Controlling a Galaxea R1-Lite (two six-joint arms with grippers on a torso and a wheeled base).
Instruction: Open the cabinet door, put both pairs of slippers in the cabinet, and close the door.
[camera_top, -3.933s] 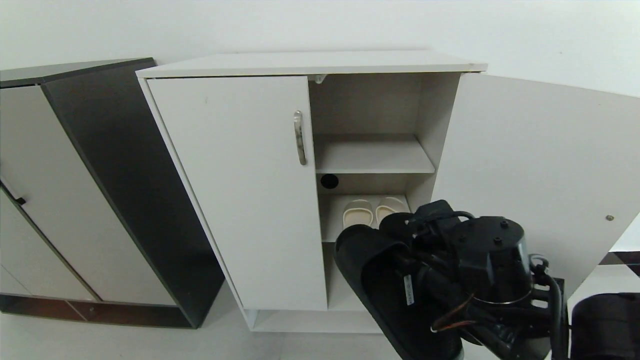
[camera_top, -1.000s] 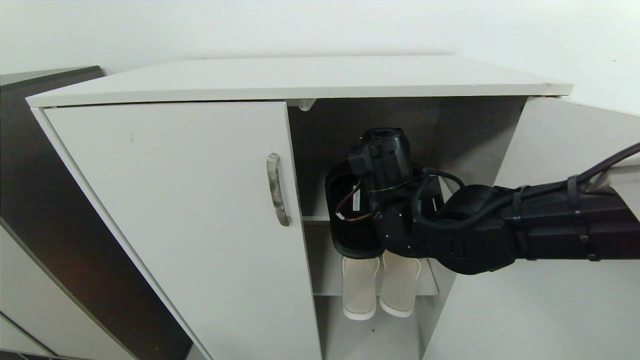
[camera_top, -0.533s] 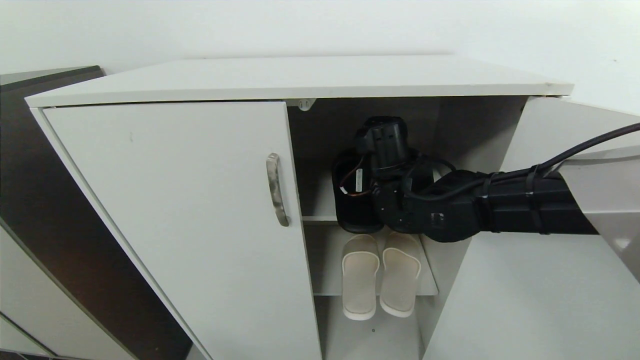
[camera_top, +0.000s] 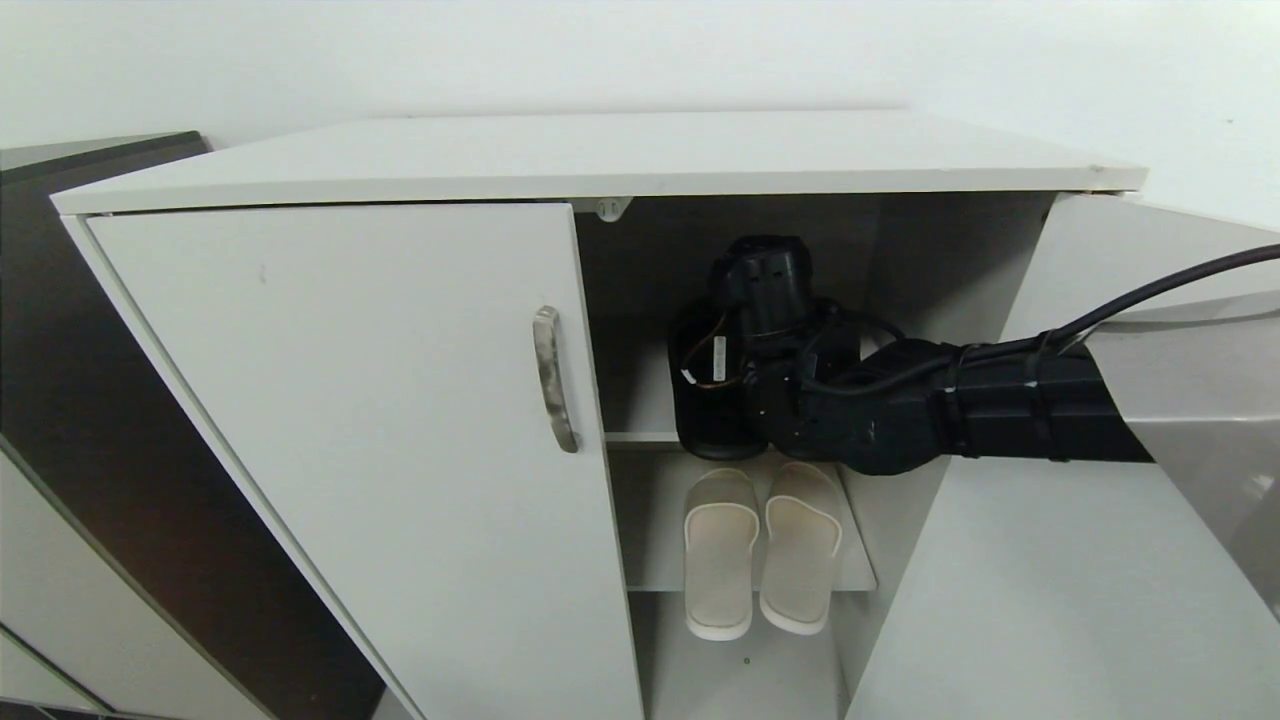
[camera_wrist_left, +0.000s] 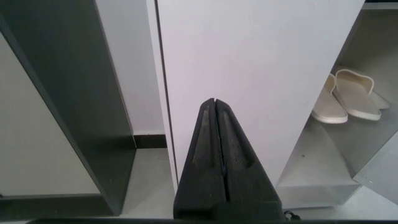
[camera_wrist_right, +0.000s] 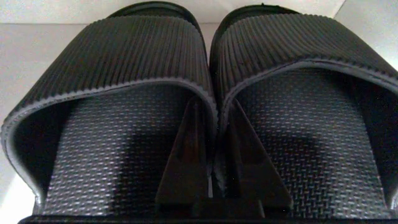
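ITEM: black slippers (camera_wrist_right: 205, 68), pair, side by side, held by right gripper (camera_wrist_right: 214, 118), whose fingers are clamped on the two touching inner walls. LOC: inside cabinet (camera_top: 600, 150), over upper shelf (camera_top: 632, 400), heels about at its near edge; can't tell whether the soles rest on the board. CHANGE: approx 4 s ago the pair hung low, outside and in front of the cabinet; 1 s ago it was at the shelf lip, covering the toes of the cream slippers (camera_top: 760, 550). Now it is farther in and a bit higher, w/ the last half-sec a small push only. The cream slippers sit on lower shelf (camera_top: 860, 575), fully exposed. Right door (camera_top: 1050, 600) open, left door (camera_top: 350, 450) shut. Left gripper (camera_wrist_left: 214, 102) is closed on nothing, off to the left outside the left door. STATUS (est.): 2nd pair nearly placed; still to do: release, pull arm out, close right door.
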